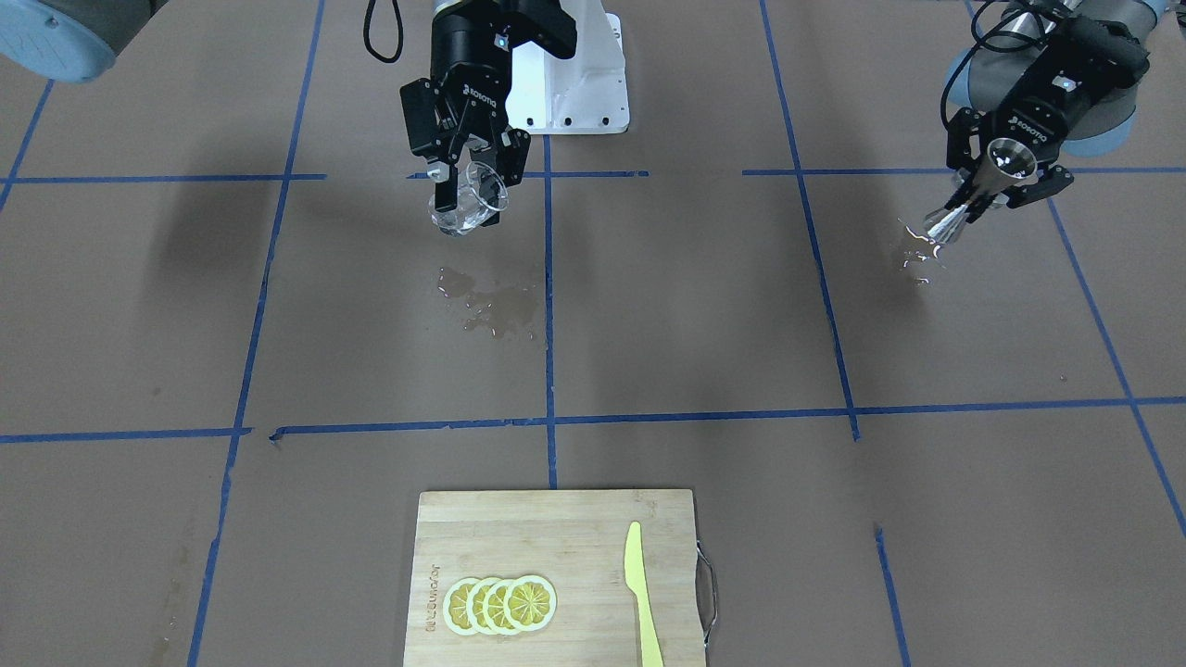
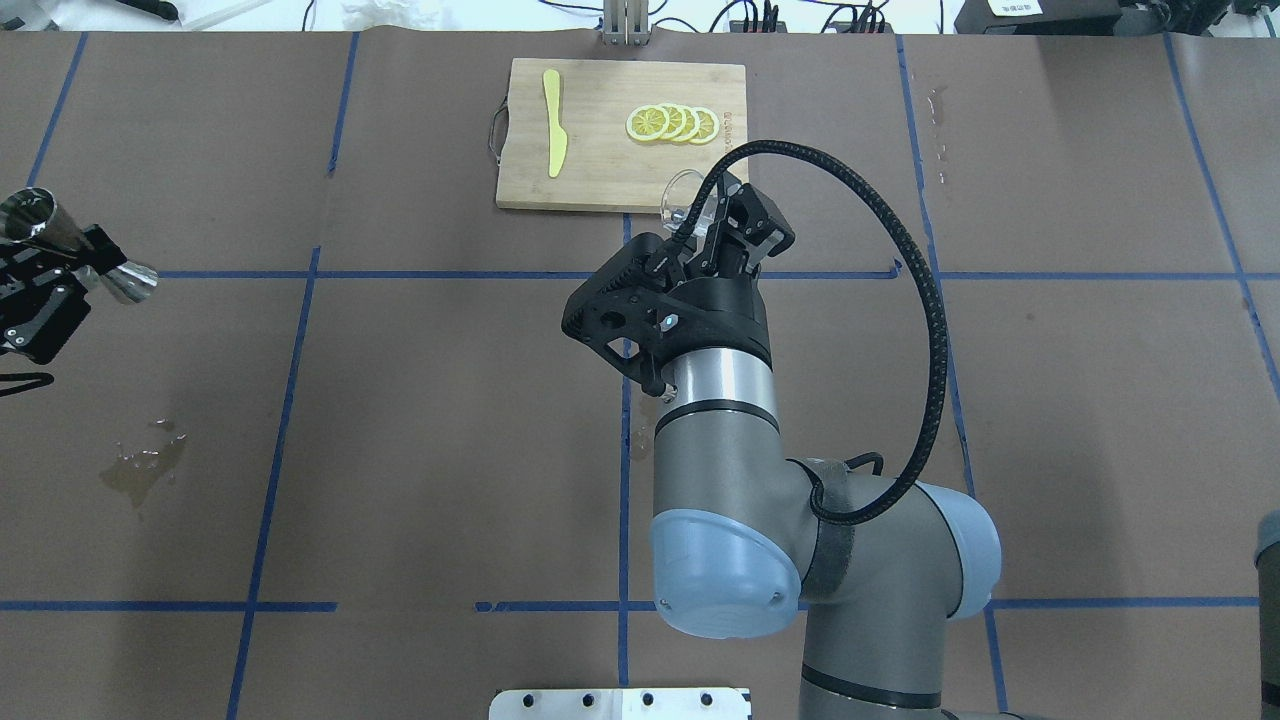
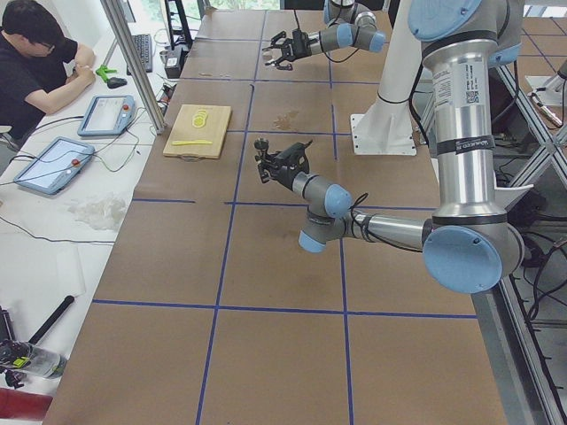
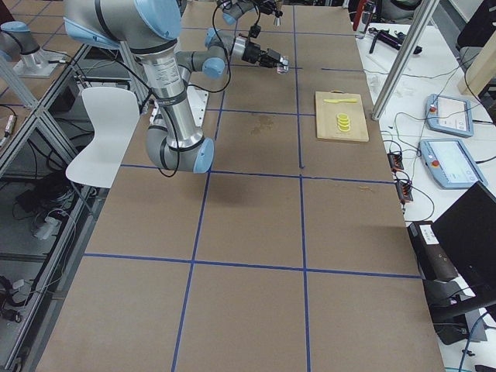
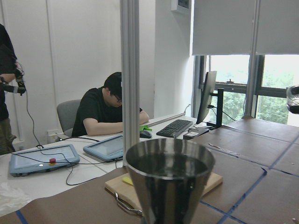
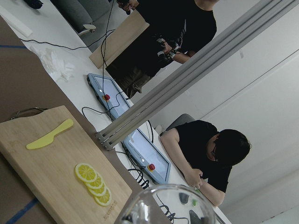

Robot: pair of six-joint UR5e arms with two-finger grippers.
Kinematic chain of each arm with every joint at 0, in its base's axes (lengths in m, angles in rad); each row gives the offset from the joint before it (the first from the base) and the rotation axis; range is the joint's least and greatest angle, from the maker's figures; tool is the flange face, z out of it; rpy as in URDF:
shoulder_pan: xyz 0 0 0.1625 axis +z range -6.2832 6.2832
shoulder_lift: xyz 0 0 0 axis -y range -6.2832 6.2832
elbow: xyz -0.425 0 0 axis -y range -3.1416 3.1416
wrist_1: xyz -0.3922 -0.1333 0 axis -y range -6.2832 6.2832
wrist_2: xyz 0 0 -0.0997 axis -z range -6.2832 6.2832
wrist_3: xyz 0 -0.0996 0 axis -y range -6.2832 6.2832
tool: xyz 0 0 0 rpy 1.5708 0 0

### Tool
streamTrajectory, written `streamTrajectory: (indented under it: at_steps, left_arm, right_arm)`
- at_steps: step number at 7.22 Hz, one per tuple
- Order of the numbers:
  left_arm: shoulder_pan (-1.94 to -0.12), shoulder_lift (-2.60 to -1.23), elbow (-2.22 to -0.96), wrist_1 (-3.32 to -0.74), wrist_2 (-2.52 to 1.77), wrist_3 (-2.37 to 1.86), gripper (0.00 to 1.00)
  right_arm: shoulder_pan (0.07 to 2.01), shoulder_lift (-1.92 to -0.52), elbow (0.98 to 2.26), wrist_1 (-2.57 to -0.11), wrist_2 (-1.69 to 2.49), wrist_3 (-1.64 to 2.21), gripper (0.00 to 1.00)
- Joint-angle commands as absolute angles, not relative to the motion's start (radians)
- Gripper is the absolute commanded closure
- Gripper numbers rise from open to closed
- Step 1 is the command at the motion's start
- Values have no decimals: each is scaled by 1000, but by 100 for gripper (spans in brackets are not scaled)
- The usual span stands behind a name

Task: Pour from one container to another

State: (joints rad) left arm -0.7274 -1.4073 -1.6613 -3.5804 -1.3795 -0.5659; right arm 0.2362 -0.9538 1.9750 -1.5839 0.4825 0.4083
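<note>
Jigger upright [image 1: 1005, 165] and glass [image 1: 473, 199] seemingly tilted

The measuring cup [image 5: 168, 182] in the left gripper [image 1: 996, 181] is polished, mirror-bright metal. The cup [image 1: 473, 199] in the right gripper [image 1: 477, 181] is clear and glossy. Both grippers are matt black. Beneath them the table [image 1: 695, 306] is covered in matt brown paper crossed by blue tape [image 1: 549, 371], with a shiny wet patch [image 1: 491, 306] below the right gripper. Well beyond both, a pale wooden board [image 1: 556, 537] with a metal handle [image 1: 709, 593] carries a smooth yellow plastic knife [image 1: 639, 593].
</note>
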Motion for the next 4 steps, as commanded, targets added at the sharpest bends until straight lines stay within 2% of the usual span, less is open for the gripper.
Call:
streamTrajectory:
  at_steps: [1, 4]
  left_arm:
    - [-689, -1397, -1657, -3580, -1208, -586, 100]
    - [-548, -1393, -1649, -3570, -1135, -722, 100]
  right_arm:
    - [236, -954, 1976, -1585, 482, 408, 100]
    - [238, -966, 1983, -1583, 483, 408, 100]
